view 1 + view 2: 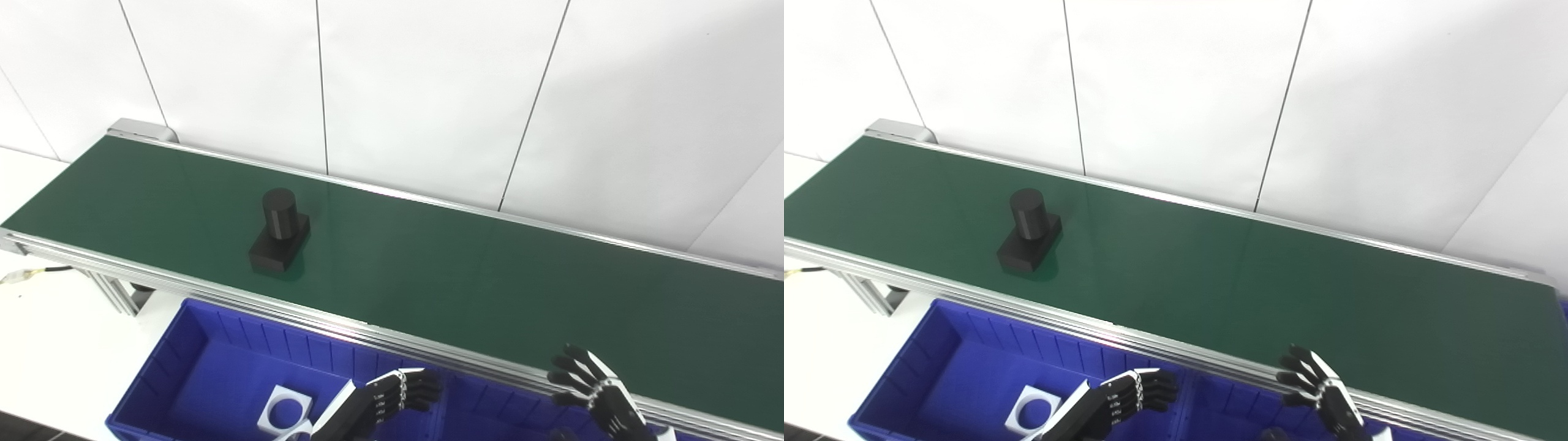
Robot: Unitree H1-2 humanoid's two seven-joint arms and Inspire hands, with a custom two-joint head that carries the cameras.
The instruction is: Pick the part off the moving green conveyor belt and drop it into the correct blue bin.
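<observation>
Resting on smooth green belt point(465, 269), matte black cylinder-on-block part point(280, 231).

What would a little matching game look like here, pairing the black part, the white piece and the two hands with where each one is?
Things:
1. black part
2. white piece
3. left hand
4. right hand

Places:
A. over the belt's near rail, fingers spread
B. on the green belt, left part
C. over the blue bin, fingers curled
D. inside the blue bin

Pairs: 1-B, 2-D, 3-C, 4-A
</observation>
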